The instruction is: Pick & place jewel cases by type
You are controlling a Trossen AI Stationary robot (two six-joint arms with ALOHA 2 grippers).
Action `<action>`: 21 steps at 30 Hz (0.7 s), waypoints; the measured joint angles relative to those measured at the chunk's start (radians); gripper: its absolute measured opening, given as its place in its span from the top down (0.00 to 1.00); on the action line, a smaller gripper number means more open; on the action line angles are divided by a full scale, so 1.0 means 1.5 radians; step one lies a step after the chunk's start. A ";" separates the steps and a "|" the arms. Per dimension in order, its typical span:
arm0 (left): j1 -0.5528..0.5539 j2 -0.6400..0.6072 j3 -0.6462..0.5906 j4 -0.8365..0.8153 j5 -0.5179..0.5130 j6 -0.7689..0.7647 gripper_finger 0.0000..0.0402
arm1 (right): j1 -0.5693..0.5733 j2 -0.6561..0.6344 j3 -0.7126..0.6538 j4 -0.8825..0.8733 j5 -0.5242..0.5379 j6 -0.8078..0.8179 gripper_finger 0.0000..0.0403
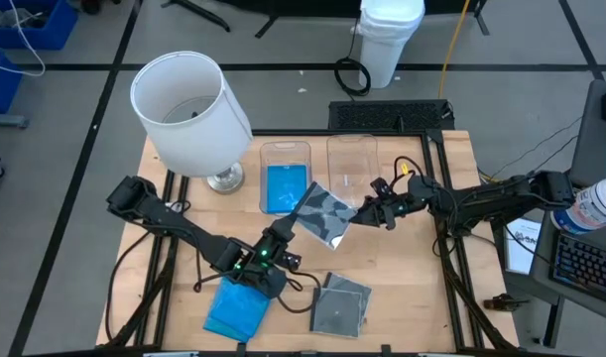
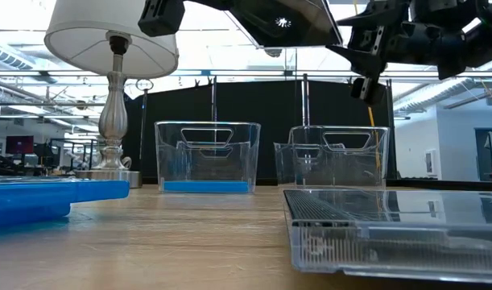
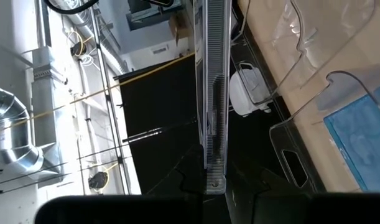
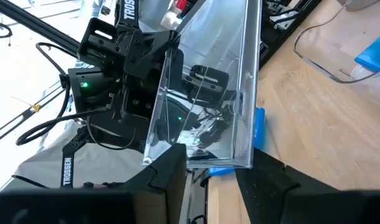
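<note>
Clear grey-lined jewel case (image 1: 324,215) held aloft mid-surface, gripped by left tool (image 1: 286,230), right tool (image 1: 367,212) not yet closed on it: apparent handover toward empty bin (image 1: 350,169) at 12 o'clock.

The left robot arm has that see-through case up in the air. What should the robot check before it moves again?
1. Left end effector grips the clear jewel case: ok.
2. Right end effector grips the opposite edge: not yet.
3. Case is lifted off the table: ok, the low view shows it up high.
4. Right bin has room: ok, it looks empty.
5. Left bin holds only a blue jewel case: ok.
6. Which end effector should let go first: cannot tell.
</note>
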 joint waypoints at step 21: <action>0.007 0.030 0.000 0.017 0.001 0.006 0.90 | -0.034 0.000 -0.001 -0.003 -0.002 -0.008 0.75</action>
